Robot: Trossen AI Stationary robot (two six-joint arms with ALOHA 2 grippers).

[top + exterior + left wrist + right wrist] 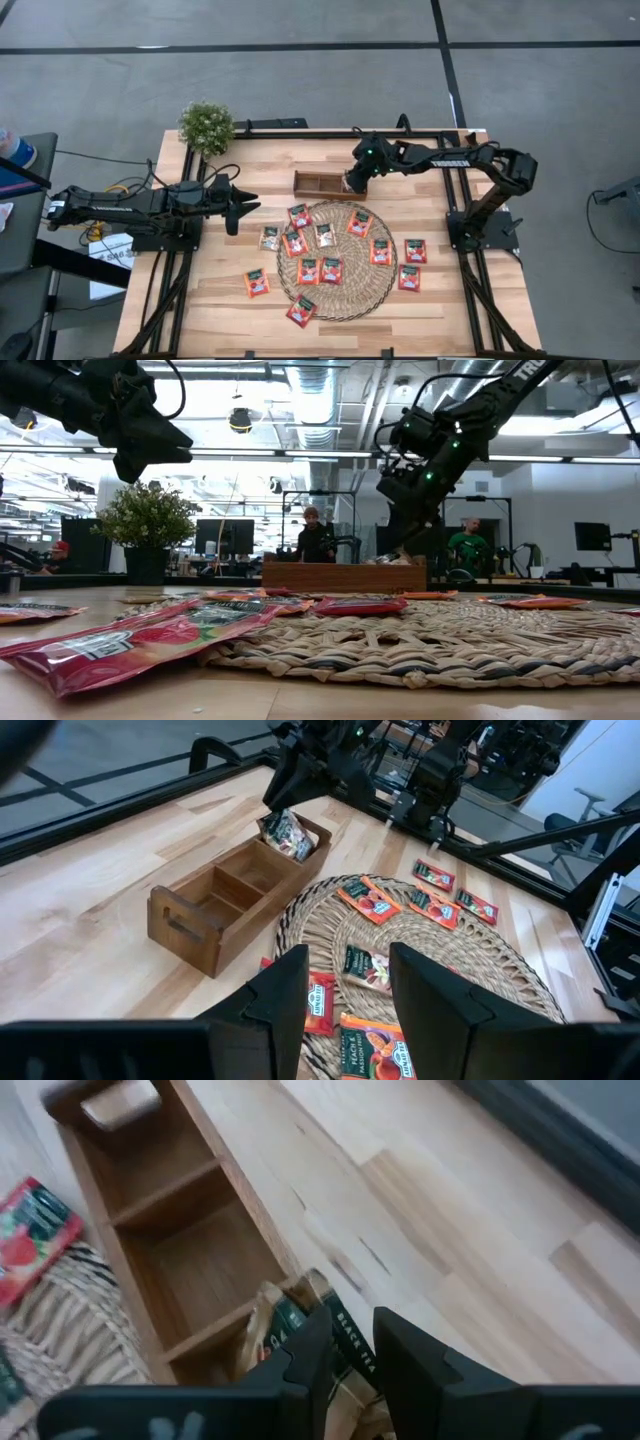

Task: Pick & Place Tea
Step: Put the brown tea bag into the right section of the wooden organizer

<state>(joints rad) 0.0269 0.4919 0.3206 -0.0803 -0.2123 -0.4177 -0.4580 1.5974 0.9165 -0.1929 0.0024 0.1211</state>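
Right gripper point(350, 184): hovering at the end compartment of the wooden divided tray point(318, 184) nearest the right arm, its jaws pinching narrowly on a pale sachet point(288, 832) that is dipping into that compartment.
Left gripper point(243, 203): waiting beside the tray, toward the left arm's base, its jaws standing apart and gripping nothing.
Tea sachets point(330, 268): lying flat, most of them on the round woven straw mat point(345, 300) just beside the tray, a few on bare table point(440, 310) around the mat.
Potted plant point(207, 126): standing at the table's corner beyond the tray, behind the left gripper.
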